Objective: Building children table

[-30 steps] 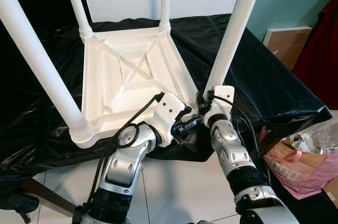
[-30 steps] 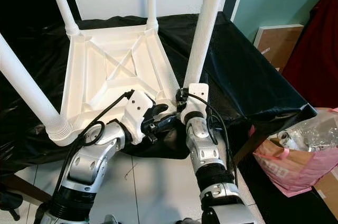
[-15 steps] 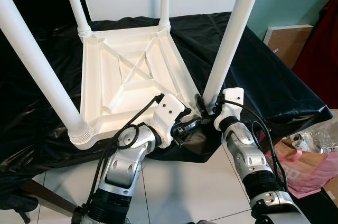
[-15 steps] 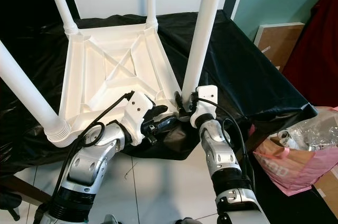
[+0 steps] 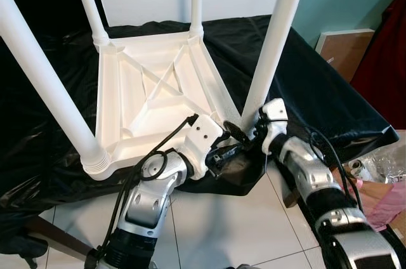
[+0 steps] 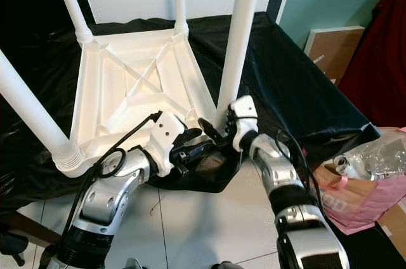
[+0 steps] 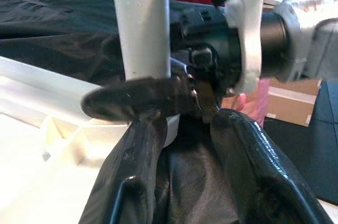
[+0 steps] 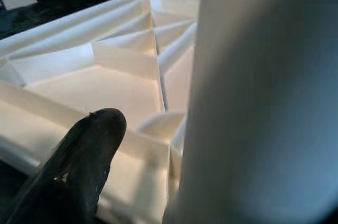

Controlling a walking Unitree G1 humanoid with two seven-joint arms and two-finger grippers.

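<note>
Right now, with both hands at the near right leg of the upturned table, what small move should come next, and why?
Probably keep turning the near right leg into its corner socket. The right hand is open around the leg's base, where it meets the upturned white table, and the left hand braces just beside it. The other three legs already stand in their corners.

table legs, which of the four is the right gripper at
The near right leg, the one rising beside the right gripper, whose fingers are open around its base. The other three legs stand untouched.
</note>
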